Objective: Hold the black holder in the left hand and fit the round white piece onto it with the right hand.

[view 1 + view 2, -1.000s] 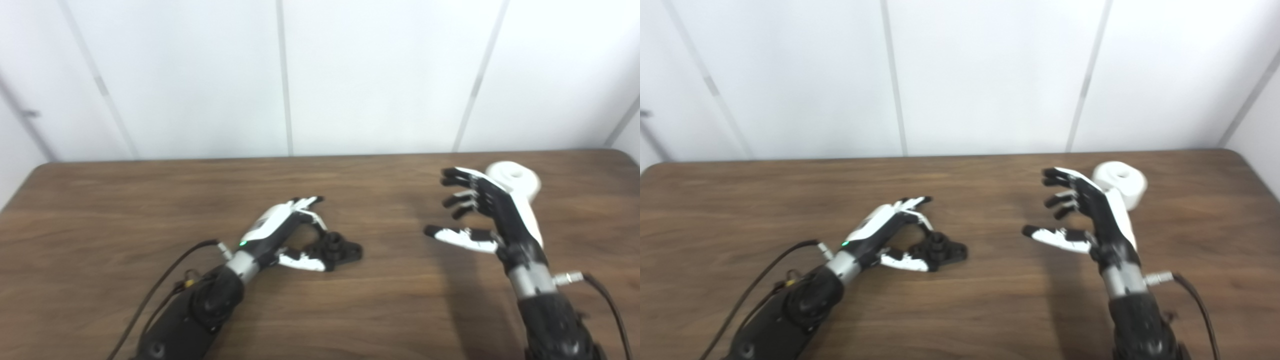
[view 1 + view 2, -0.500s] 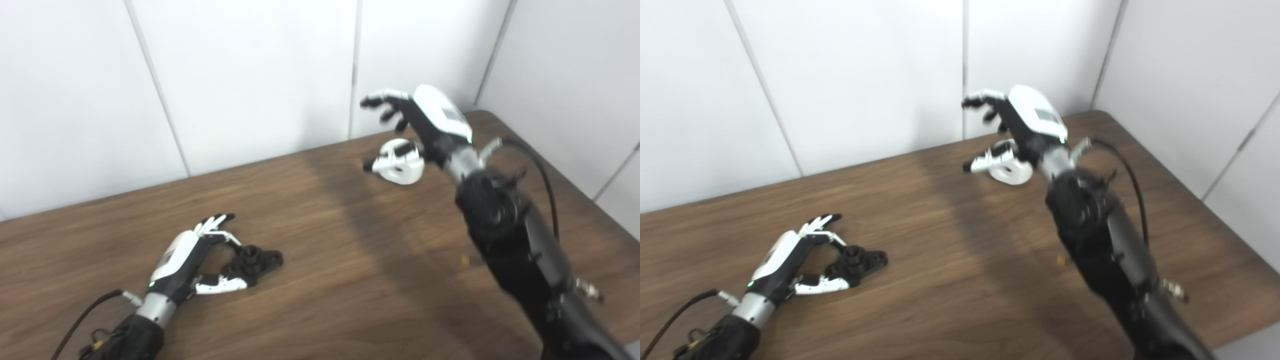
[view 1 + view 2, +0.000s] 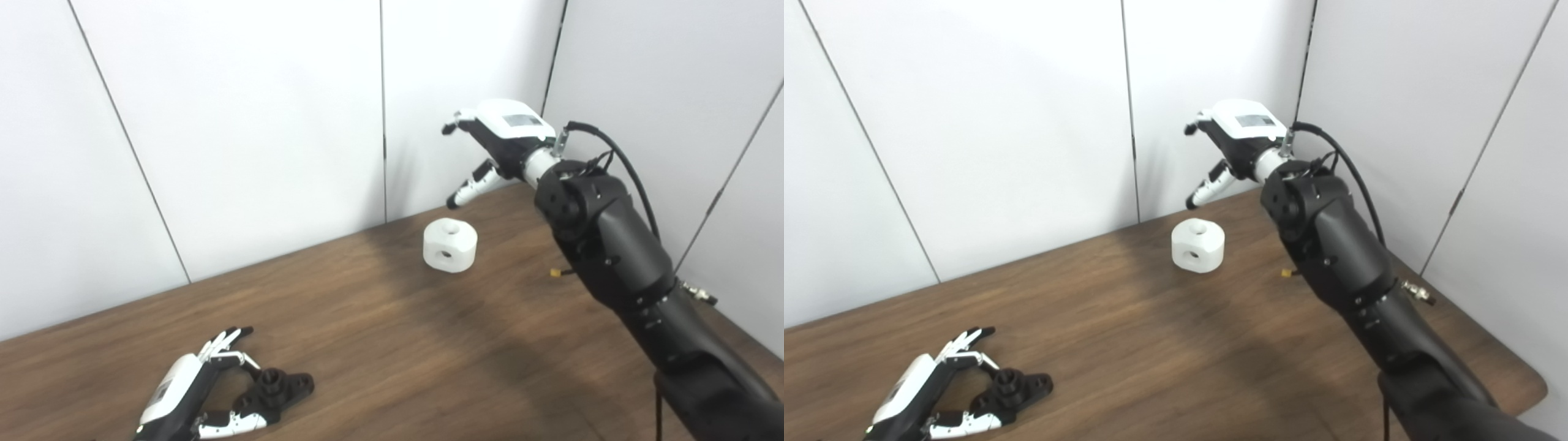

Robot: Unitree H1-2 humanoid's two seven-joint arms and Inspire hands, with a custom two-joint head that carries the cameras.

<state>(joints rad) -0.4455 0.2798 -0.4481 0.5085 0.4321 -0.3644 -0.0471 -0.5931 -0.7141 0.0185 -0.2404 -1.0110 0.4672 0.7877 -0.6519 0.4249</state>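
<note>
The black holder (image 3: 283,387) lies flat on the wooden table near the bottom left. My left hand (image 3: 195,398) rests on the table around its left end, fingers and thumb curled loosely about it without closing. The round white piece (image 3: 449,245), a short cylinder with a hole on top and one in its side, stands on the table near the back wall. My right hand (image 3: 499,144) hangs open in the air above and to the right of the white piece, fingers spread and thumb pointing down toward it, well apart from it.
The brown table (image 3: 392,349) meets white wall panels at the back and on the right, with a rounded corner at the front right (image 3: 1534,386). A small yellow fleck (image 3: 555,274) lies by the right forearm. The right arm's cable (image 3: 625,162) loops above the wrist.
The camera has swung right and tilted, shifting the whole scene left and down. My right hand has risen off the white piece. The left hand stays by the holder.
</note>
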